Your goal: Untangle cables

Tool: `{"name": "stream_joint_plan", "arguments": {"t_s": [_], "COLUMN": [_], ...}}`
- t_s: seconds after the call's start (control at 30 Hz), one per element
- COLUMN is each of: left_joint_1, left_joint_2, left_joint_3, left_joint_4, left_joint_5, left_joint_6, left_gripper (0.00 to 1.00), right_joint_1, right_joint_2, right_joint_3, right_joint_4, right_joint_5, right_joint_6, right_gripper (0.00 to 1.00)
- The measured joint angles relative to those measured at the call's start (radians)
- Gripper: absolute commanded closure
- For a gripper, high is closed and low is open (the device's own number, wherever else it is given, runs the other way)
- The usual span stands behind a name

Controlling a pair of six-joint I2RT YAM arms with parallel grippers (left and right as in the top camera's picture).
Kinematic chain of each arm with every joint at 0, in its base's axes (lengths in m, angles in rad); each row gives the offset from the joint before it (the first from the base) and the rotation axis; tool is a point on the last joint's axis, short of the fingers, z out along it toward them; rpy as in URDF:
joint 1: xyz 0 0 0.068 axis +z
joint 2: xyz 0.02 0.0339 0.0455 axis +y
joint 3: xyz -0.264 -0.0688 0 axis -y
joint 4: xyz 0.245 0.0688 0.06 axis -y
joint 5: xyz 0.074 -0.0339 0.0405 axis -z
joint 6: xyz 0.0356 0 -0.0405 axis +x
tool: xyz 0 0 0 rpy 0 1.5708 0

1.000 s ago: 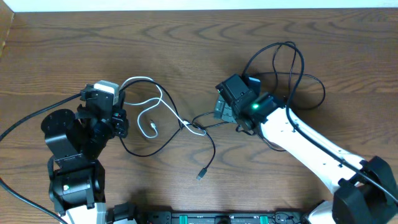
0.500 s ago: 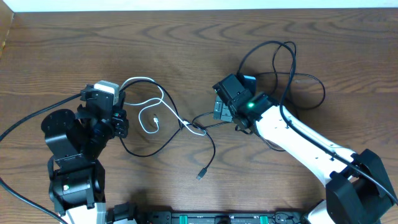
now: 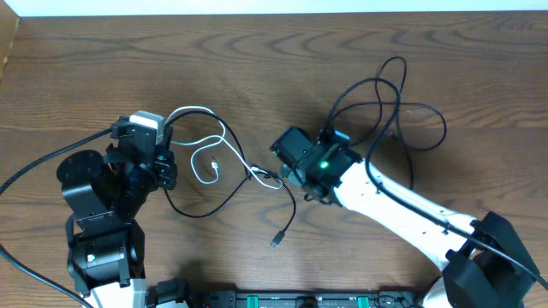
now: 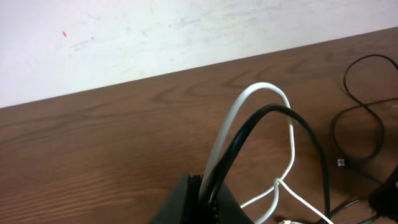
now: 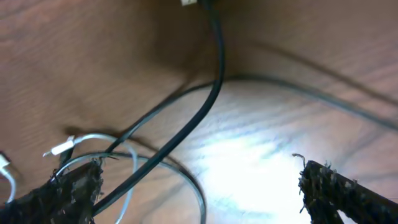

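The cables lie in a knot (image 3: 267,177) at mid-table. A white cable (image 3: 208,137) loops off to the left, and a black cable (image 3: 288,208) trails down to a plug (image 3: 276,241). More black loops (image 3: 402,103) spread at the right. My left gripper (image 3: 165,135) is shut on the white cable (image 4: 245,118) and a black cable (image 4: 298,124), both arching up out of its closed jaws (image 4: 208,200). Just right of the knot, my right gripper (image 3: 282,162) hovers open; a black cable (image 5: 211,93) and a thin pale one (image 5: 124,168) run between its fingers (image 5: 74,193), neither gripped.
The brown wood table (image 3: 257,60) ends at a white wall (image 4: 155,31) along its far edge. My right arm's white link (image 3: 402,205) crosses the lower right, with its own thick black wire alongside. The left arm's base (image 3: 98,239) stands at the lower left.
My right gripper has moved left and slightly nearer, from beside the right-hand loops to the knot. The black loops at the right shifted a little. The left arm has not moved.
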Motion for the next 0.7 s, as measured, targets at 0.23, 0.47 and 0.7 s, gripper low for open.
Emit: {"name": "stream_joint_plan", "arguments": {"t_s": [0.23, 0.47, 0.7], "left_joint_1": [0.0, 0.0, 0.0], "left_joint_2": [0.0, 0.0, 0.0], "left_joint_3": [0.0, 0.0, 0.0], "left_joint_4": [-0.003, -0.005, -0.006], "left_joint_5": [0.0, 0.0, 0.0], "left_joint_6": [0.0, 0.0, 0.0], "left_gripper": [0.93, 0.93, 0.92], "right_joint_1": [0.037, 0.037, 0.037], "right_joint_2": [0.0, 0.0, 0.0], "right_joint_3": [-0.044, -0.164, -0.239], "right_joint_4": [0.019, 0.155, 0.294], "right_joint_5": [0.009, 0.045, 0.156], "right_joint_6": [0.145, 0.188, 0.193], "right_gripper": [0.01, 0.01, 0.04]}}
